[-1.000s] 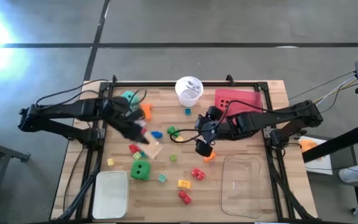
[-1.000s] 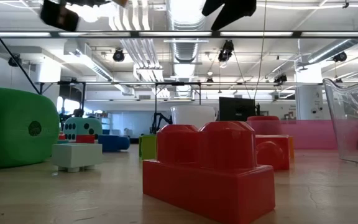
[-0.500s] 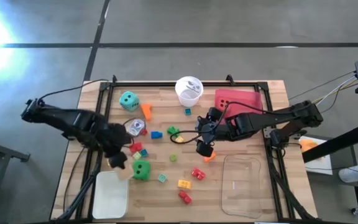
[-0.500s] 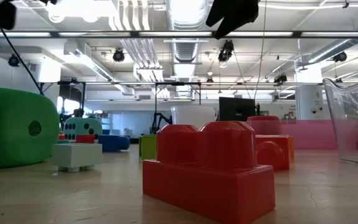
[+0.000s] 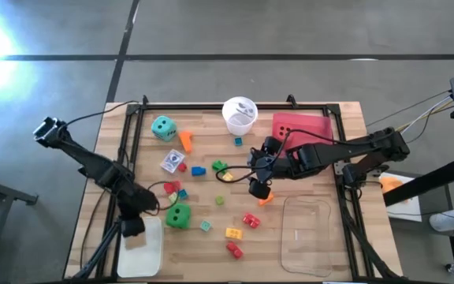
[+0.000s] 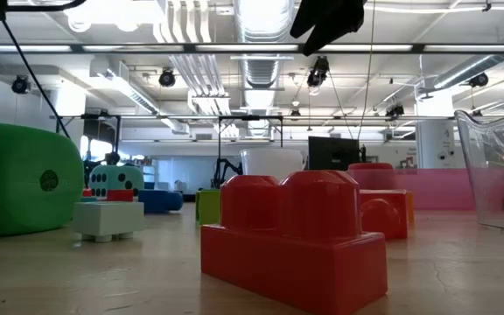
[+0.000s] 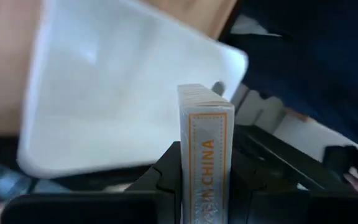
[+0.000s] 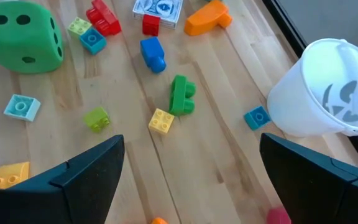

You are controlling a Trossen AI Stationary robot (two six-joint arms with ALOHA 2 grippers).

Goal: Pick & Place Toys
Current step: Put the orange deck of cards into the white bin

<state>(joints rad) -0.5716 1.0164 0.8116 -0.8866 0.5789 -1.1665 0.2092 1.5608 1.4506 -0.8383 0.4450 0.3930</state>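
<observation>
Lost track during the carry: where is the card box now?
The card box is clamped on edge in the left gripper, which the high view shows over the white tray at the table's front-left corner, beside the green die.

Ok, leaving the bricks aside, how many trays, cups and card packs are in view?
Trays: 3 (white tray, clear tray, pink tray)
Cups: 1 (white cup)
Card packs: 2 (loose pack, held pack in left gripper)
Total: 6

Betw. green die [image 5: 178, 215] & clear tray [image 5: 314, 235], bricks [image 5: 250, 220] scattered.
</observation>
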